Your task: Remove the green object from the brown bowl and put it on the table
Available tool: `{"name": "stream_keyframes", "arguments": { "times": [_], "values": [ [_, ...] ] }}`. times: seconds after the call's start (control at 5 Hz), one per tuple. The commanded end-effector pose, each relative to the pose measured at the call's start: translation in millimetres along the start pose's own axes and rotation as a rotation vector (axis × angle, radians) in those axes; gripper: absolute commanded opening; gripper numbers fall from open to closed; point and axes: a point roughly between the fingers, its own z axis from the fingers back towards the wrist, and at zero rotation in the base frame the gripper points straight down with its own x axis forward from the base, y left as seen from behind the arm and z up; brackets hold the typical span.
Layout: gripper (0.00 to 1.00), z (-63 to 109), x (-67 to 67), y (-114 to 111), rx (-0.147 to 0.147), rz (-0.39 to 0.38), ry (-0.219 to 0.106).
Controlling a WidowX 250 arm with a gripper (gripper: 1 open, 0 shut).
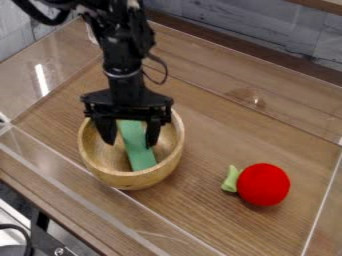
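Note:
A green oblong object (pixel 136 148) leans inside the brown wooden bowl (pixel 110 170) at the table's front left. My black gripper (pixel 130 134) points straight down over the bowl, open, one finger (pixel 103 131) to the left of the green object's upper end and the other to its right. The fingertips sit inside the bowl's rim and nothing is gripped.
A red tomato-like toy (pixel 262 184) with a green stalk lies on the wooden table (pixel 241 120) to the right of the bowl. Clear plastic walls (pixel 27 60) fence the table. A grey brick wall runs behind.

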Motion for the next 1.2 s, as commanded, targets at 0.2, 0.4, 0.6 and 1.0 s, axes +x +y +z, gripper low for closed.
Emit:
{"name": "stream_keyframes", "arguments": {
  "times": [0.2,0.4,0.6,1.0],
  "values": [
    [1.00,-8.2,2.2,0,0.007,0.020,-0.024],
    [0.00,-16.2,4.1,-3,0.014,0.074,-0.023],
    [0.00,-12.4,5.8,-5,0.008,0.118,-0.019],
    [0.00,11.0,-6.1,-2,-0.011,-0.017,-0.009]
  ]
}}
